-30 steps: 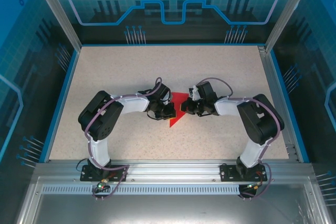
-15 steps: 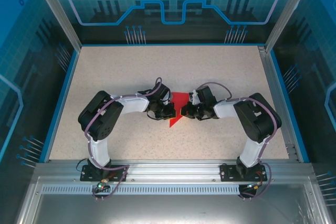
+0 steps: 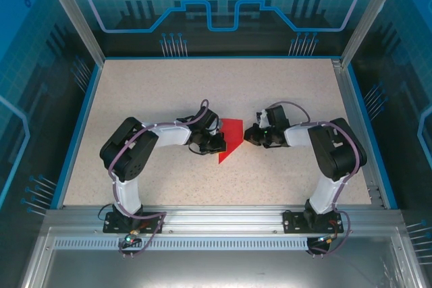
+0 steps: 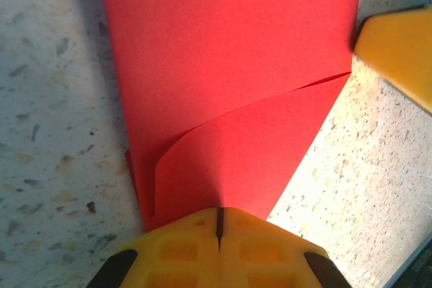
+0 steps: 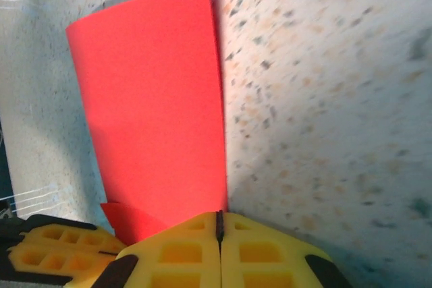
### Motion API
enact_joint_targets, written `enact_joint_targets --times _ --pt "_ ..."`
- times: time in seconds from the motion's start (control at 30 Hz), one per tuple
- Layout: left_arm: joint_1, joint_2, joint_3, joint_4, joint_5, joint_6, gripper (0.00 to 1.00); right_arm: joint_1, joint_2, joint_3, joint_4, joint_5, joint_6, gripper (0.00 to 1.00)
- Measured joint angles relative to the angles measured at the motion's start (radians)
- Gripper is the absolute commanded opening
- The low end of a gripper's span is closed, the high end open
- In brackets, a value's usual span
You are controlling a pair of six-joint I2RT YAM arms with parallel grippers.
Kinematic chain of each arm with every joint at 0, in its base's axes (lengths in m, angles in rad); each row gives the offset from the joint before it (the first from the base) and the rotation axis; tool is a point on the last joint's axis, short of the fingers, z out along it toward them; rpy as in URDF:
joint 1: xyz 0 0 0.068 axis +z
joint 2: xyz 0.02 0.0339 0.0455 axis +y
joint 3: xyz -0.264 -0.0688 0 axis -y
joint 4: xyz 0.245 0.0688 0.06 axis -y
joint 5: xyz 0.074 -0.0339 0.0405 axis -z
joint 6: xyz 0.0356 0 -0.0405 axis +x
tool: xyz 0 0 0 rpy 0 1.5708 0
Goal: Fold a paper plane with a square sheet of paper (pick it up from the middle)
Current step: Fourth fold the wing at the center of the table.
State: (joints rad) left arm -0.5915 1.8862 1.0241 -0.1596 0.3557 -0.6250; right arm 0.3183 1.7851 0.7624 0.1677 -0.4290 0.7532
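**Right gripper backs off the red paper**

A second ago the right gripper (image 3: 250, 136) lay over the right side of the red paper (image 3: 231, 141). Now it has moved out to the right and sits just beside the paper's right edge, so more of the red shows. Its yellow fingers (image 5: 202, 251) are pressed tight together with nothing between them, and the tips are just at the paper's edge (image 5: 155, 112). The left arm has not moved. The left gripper (image 3: 217, 144) is at the left side of the paper, and its fingers (image 4: 182, 247) are clenched too. Their tips touch the paper (image 4: 229, 65) where a folded flap curls up a little. I cannot tell if they pinch the flap or only press on it.

The paper lies flat in the middle of the table (image 3: 148, 92), between the two grippers. It is wide at the top and comes to a sharp point at the near end.

From above, the left gripper hides the paper's left edge. Purple cables (image 3: 129, 145) loop along both arms.

The table is pale and speckled, with a blue rim (image 3: 79, 126). Blue walls (image 3: 223, 5) with light line patterns stand around it. A grey metal rail (image 3: 223, 224) runs along the near edge, where the arms are bolted down.
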Motion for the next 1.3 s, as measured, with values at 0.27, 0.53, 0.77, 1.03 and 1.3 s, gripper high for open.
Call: enact_joint_targets --times 0.27,0.53,0.77,1.03,1.3 --pt "0.0 -0.008 0.0 -0.01 -0.005 0.031 0.11 -0.011 -0.075 0.003 -0.069 0.017 -0.029 0.19" --pt "0.0 -0.029 0.002 -0.064 -0.023 0.049 0.18 0.006 -0.089 0.001 -0.097 0.006 -0.021 0.3" --pt "0.001 -0.031 0.035 -0.079 -0.031 0.052 0.2 0.032 -0.089 0.0 -0.109 -0.002 -0.009 0.34" --pt "0.016 -0.031 0.052 -0.098 -0.063 0.06 0.2 0.04 -0.067 0.001 -0.108 -0.008 0.014 0.36" --pt "0.02 -0.022 0.074 -0.108 -0.08 0.078 0.19 0.056 -0.051 0.005 -0.101 -0.019 0.032 0.36"
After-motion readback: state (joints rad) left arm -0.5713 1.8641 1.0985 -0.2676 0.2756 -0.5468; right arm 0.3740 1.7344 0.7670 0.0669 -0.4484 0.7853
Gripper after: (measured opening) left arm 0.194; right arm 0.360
